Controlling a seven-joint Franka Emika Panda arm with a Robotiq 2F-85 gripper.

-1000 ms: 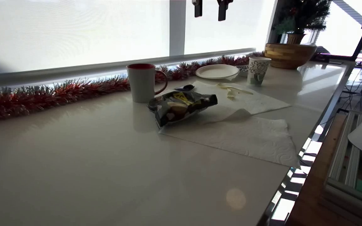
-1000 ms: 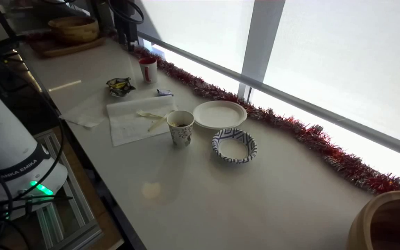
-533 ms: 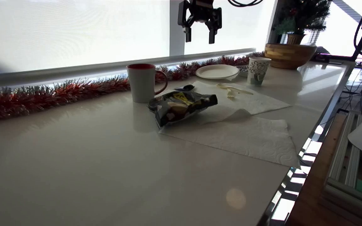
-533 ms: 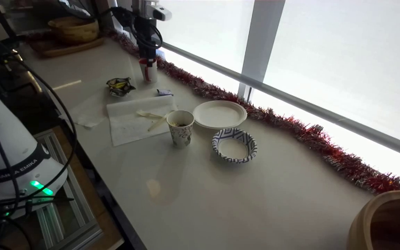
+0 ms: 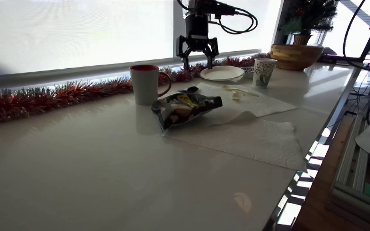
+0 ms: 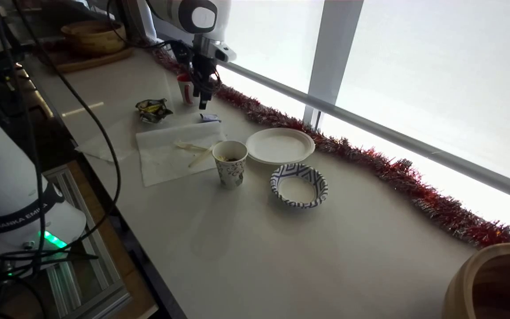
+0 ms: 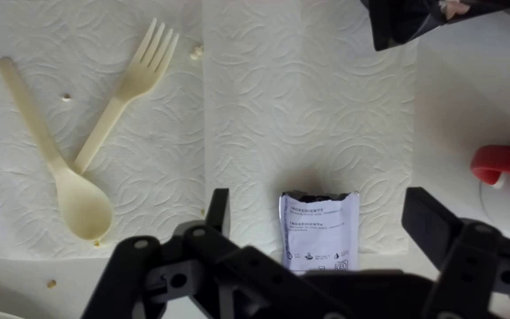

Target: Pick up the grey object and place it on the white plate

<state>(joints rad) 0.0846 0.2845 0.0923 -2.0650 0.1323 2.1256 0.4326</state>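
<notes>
The grey object appears to be a small torn grey-lavender packet (image 7: 319, 235). It lies at the paper towel's edge and shows in both exterior views (image 5: 189, 89) (image 6: 210, 118). My gripper (image 7: 319, 210) is open and empty, with one finger on each side of the packet in the wrist view; the gripper body hides the packet's lower end. In both exterior views the gripper (image 5: 198, 66) (image 6: 200, 100) hangs above the counter, higher than the packet and not touching it. The flat white plate (image 6: 280, 146) lies by the tinsel, and also shows here (image 5: 222, 73).
A white mug with red rim (image 5: 144, 85) and a black snack bag (image 5: 186, 109) are close to the packet. A fork (image 7: 124, 93) and spoon (image 7: 82, 206) lie on the paper towel (image 6: 162, 166). A paper cup (image 6: 230, 170) and patterned bowl (image 6: 299, 186) stand by the plate.
My gripper has come down from the top of the exterior views toward the counter near the packet and mug. It stays open. The objects on the counter have not moved.
</notes>
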